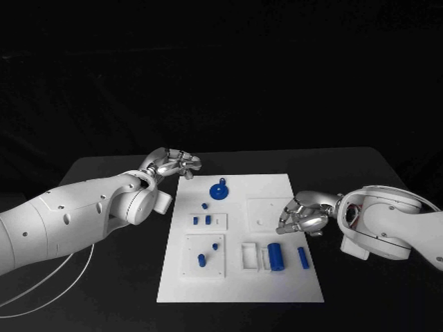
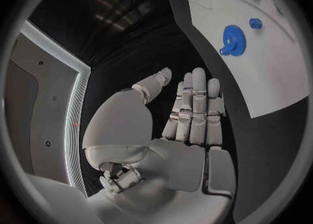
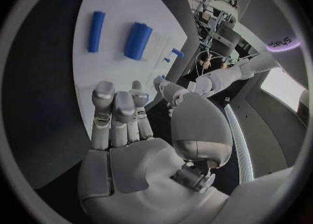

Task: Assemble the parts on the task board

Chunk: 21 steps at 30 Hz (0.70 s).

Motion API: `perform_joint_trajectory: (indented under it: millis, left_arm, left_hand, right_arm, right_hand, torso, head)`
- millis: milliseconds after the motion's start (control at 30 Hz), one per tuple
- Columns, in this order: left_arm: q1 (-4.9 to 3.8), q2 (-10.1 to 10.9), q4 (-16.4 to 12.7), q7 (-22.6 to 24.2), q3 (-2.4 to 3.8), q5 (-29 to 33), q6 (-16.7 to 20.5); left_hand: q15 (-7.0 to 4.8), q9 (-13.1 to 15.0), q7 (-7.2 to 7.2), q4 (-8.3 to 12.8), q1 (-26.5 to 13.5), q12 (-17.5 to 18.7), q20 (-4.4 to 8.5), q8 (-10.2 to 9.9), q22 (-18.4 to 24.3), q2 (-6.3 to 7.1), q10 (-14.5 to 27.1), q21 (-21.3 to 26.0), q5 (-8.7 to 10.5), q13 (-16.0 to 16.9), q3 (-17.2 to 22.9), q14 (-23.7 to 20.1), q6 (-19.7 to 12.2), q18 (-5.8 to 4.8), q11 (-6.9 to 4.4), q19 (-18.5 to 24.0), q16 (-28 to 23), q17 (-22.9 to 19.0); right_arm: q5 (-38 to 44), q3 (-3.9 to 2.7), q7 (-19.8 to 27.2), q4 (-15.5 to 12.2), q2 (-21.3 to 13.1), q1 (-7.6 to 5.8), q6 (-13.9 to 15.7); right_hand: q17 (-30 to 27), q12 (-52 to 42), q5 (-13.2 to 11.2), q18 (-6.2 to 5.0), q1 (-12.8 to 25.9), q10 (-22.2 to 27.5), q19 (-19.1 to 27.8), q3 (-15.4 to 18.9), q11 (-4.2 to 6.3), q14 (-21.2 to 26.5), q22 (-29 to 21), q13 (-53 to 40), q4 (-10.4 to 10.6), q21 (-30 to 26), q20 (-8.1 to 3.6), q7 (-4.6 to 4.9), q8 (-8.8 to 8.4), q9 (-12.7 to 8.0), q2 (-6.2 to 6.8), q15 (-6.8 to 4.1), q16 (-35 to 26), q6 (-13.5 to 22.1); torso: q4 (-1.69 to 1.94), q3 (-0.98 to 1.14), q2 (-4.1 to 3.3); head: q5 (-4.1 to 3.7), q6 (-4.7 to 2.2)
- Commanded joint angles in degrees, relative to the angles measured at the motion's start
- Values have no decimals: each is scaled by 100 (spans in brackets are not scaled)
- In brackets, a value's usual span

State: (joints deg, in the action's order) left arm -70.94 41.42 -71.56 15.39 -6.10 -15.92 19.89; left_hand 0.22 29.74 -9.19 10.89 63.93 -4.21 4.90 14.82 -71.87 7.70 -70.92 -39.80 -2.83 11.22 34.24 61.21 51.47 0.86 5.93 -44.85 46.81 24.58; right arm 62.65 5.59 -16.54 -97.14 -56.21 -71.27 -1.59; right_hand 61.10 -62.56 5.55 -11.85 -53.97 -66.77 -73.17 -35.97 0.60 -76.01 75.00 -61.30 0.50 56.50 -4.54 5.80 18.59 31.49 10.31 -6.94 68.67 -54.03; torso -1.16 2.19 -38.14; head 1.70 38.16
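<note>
The white rectangular task board (image 1: 282,187) lies mid-counter on the black counter (image 1: 102,169), its small blue plastic parts mostly unseated: a blue toothed gear (image 1: 219,191) near the far edge, a thick blue cylinder (image 1: 275,256) and a slim blue rod (image 1: 302,257) near the right hand (image 1: 303,220). That hand hovers over the board's right edge, fingers apart, holding nothing. The left hand (image 1: 174,164) hangs off the board's far-left corner, likewise empty and loosely spread. Best next move, I judge: lower the right hand squarely over the cylinder (it will roll) and pinch across its width.
</note>
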Motion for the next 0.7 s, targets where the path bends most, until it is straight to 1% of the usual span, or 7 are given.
perform_joint_trajectory:
  millis: [33,100,133,167,233,400,700]
  left_arm:
    - [3,29,-93,82,-3,60,-105]
    - [6,43,-125,84,-13,60,-107]
    - [9,52,-142,85,-21,60,-109]
    - [12,61,-158,88,-30,60,-109]
    - [13,72,-184,90,-48,61,-106]
    - [51,104,-226,102,-85,98,-101]
    - [121,109,-247,122,-121,131,-117]
  left_hand:
    - [-3,-8,-2,-40,-74,8,52,33,-8,2,24,29,-35,7,-10,40,-40,67,4,-12,-38,8]
    - [-3,-8,-2,-42,-77,8,52,34,-9,4,24,30,-35,8,-11,40,-40,67,4,-12,-39,10]
    - [-3,-9,-3,-45,-82,8,52,34,-10,6,24,31,-35,8,-14,40,-41,67,4,-13,-41,11]
    - [-2,-10,-4,-51,-91,8,52,33,-12,12,24,33,-34,8,-19,41,-43,66,4,-13,-43,14]
    - [-2,-12,-6,-60,-103,9,52,33,-14,15,26,35,-34,8,-23,41,-47,66,5,-14,-46,19]
    - [-2,-14,-8,-72,-120,9,52,32,-18,24,27,39,-32,8,-32,42,-51,66,5,-15,-52,26]
    - [-1,-20,-14,-106,-169,10,52,32,-28,54,31,51,-27,9,-58,41,-61,66,6,-16,-66,43]
  right_arm:
    - [-355,83,-525,-74,-28,-2,-610]
    - [-399,156,-917,-108,-40,-2,-426]
    - [-532,179,-1128,-108,-42,-3,-96]
    - [-655,222,-1250,-89,-48,-3,21]
    - [-782,261,-1422,-70,-47,-3,33]
    - [-769,392,-1569,-172,16,-1,-112]
    - [-727,493,-1674,-118,203,4,-135]
  right_hand:
    - [27,-35,-3,-315,113,32,41,55,4,50,133,-41,18,51,-24,5,19,36,-32,8,35,-10]
    - [39,-41,-21,-315,159,39,57,69,6,56,130,-59,31,70,-27,2,19,55,-32,6,45,-10]
    - [44,-42,-35,-315,182,42,64,73,7,58,128,-66,42,79,-29,1,18,64,-37,6,49,-9]
    - [48,-39,-88,-315,196,53,82,56,11,67,124,-77,51,88,-32,-4,24,83,-58,2,48,-22]
    - [52,-35,-246,-315,143,62,110,-92,25,74,114,-101,55,107,-43,-18,37,129,22,-9,44,-55]
    - [62,-36,-269,-315,264,54,111,-154,22,68,110,-128,116,146,-33,-16,26,175,190,-8,53,-37]
    - [87,-46,-274,-315,610,26,96,-180,26,49,102,-172,427,212,-32,-21,21,256,393,-10,88,-38]
  torso:
    - [-44,7,87]
    - [-51,8,113]
    - [-56,7,136]
    - [-57,6,151]
    - [-65,-1,188]
    - [-74,-13,261]
    - [-77,-54,370]
  head:
    - [-24,57]
    - [-19,80]
    - [-20,99]
    - [-26,117]
    - [-25,147]
    - [14,214]
    - [8,291]
